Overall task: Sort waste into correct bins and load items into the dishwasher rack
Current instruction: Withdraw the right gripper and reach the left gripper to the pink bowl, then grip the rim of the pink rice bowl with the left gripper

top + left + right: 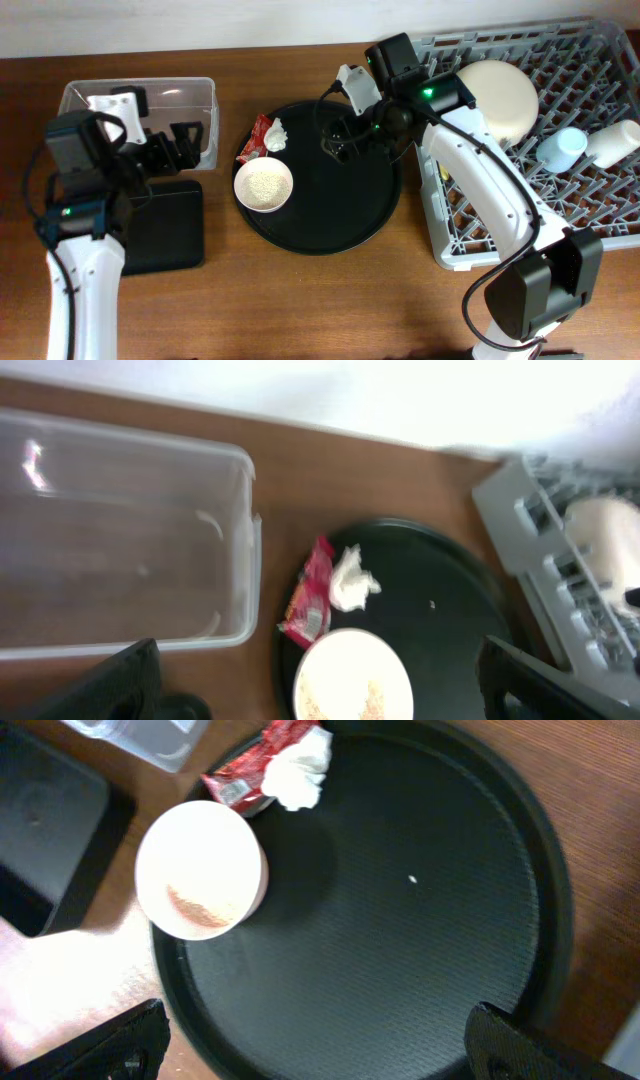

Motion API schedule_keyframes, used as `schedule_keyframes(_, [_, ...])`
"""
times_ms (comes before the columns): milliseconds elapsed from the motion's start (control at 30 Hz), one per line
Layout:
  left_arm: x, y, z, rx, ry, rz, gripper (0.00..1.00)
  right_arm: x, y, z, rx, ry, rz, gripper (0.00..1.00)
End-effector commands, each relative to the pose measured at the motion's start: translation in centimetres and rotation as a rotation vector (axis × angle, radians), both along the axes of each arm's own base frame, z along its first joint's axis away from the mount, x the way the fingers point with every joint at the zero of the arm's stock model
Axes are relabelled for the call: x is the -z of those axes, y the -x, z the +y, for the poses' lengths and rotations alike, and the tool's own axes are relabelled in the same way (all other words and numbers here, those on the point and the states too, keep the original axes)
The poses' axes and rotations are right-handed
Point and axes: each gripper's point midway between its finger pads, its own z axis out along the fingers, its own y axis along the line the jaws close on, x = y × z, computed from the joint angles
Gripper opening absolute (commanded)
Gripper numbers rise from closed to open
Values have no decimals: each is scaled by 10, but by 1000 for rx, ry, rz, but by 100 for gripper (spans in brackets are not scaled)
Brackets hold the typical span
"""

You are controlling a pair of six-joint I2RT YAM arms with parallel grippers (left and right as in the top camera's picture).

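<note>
A small pink bowl (263,185) holding white rice stands on the left of the round black tray (330,215). A red wrapper (257,136) and a white tissue scrap (277,137) lie at the tray's far-left rim. My left gripper (186,146) is open and empty beside the clear tub (140,95). My right gripper (340,135) is open and empty above the tray's far side. The grey rack (470,235) holds a cream bowl (500,95), a light blue cup (560,148) and a white cup (612,142). Utensils are out of view.
The shallow black rectangular tray (170,225) lies in front of the tub. The left wrist view shows the tub (120,540), wrapper (310,595), tissue (352,582) and bowl (352,678). The right wrist view shows the bowl (200,870) and the round tray (400,920).
</note>
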Motion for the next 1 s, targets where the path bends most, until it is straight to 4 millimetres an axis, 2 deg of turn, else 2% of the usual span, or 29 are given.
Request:
schedule_keyframes(0, [32, -5, -31, 81, 17, 107, 100, -9, -18, -30, 173, 51, -34, 98])
schedule_keyframes(100, [63, -8, -49, 124, -12, 187, 100, -9, -24, -46, 248, 39, -15, 98])
schedule_keyframes(200, [94, -6, -47, 73, -116, 285, 100, -7, -24, -54, 263, 45, -1, 98])
schedule_keyframes(300, [117, -3, -49, 62, -180, 350, 99, -5, -23, -56, 265, 49, 7, 98])
schedule_keyframes(333, [124, -4, -52, 69, -185, 365, 83, -4, -23, -56, 265, 49, 8, 98])
schedule_keyframes(367, [130, -5, -53, 72, -186, 378, 73, -4, -23, -55, 264, 48, 6, 98])
schedule_keyframes(400, [137, -5, -53, 72, -185, 395, 70, -3, -23, -55, 264, 49, 7, 98])
schedule_keyframes(533, [162, -4, -55, 67, -177, 466, 70, -1, -22, -55, 264, 52, 13, 98])
schedule_keyframes(800, [191, -1, -57, 62, -240, 532, 75, -1, -21, -56, 264, 53, 17, 98])
schedule_keyframes(967, [202, 1, -56, 64, -245, 562, 64, -1, -21, -56, 264, 53, 17, 98])
